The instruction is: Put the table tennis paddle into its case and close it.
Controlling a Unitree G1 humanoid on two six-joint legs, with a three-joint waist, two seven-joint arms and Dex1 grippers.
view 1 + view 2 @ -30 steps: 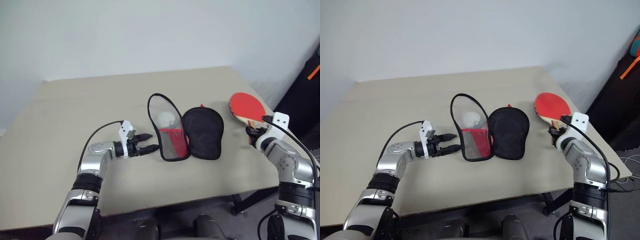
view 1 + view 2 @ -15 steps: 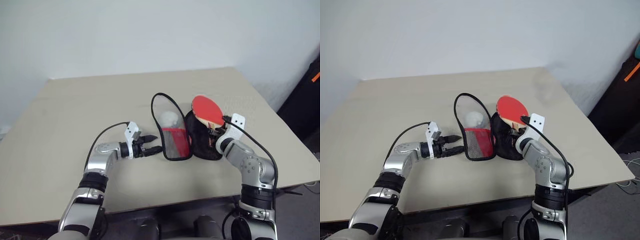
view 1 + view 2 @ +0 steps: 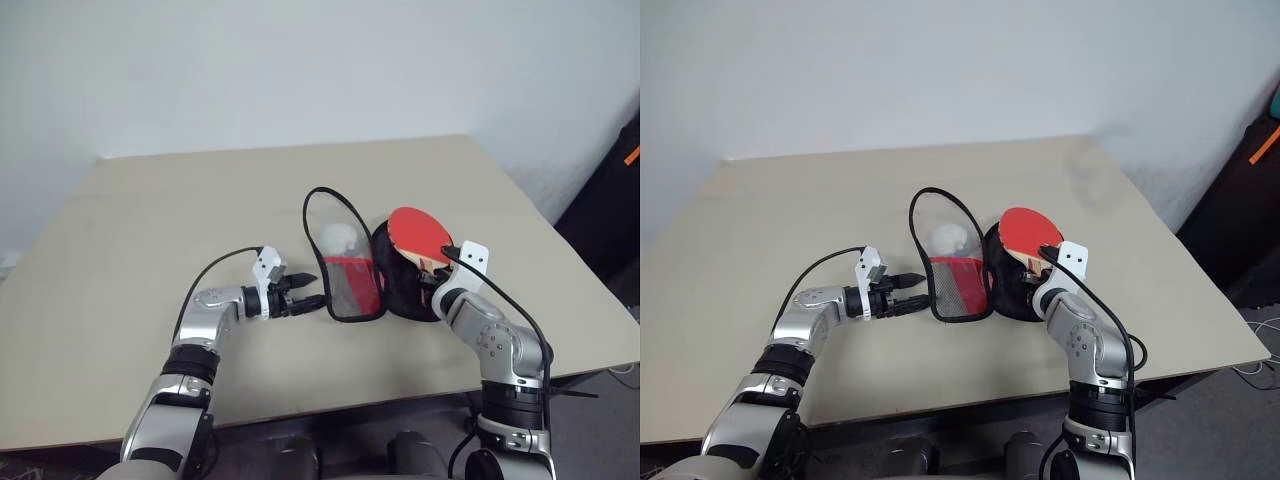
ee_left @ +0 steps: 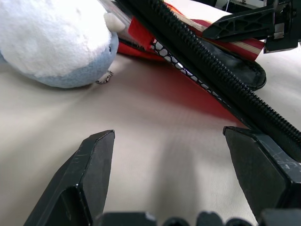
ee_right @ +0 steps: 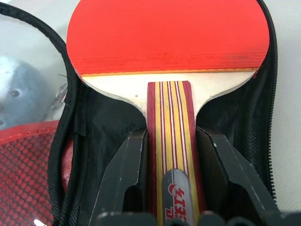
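Note:
The case (image 3: 400,292) lies unzipped in the middle of the table. Its black-lined half lies flat and its clear half (image 3: 335,255) stands up at an angle. The table tennis paddle (image 5: 164,33), red-faced with a striped wooden handle, is over the black lining (image 5: 99,122), inside the zip outline. Whether it rests on the lining I cannot tell. My right gripper (image 5: 170,136) is shut on the handle. My left gripper (image 4: 169,134) is open and low over the table, just left of the clear half's lower edge (image 3: 345,312). It touches nothing.
A soft white and pale blue toy (image 4: 51,42) lies on the table by the clear half and shows through it (image 3: 338,238). The beige table (image 3: 150,220) has free room to the left and behind. Its right edge (image 3: 590,290) is close, and a dark object (image 3: 625,180) stands beyond it.
My right gripper has carried the paddle left from the table's right side and lowered it over the black half of the case. The camera shifted. My left gripper kept still.

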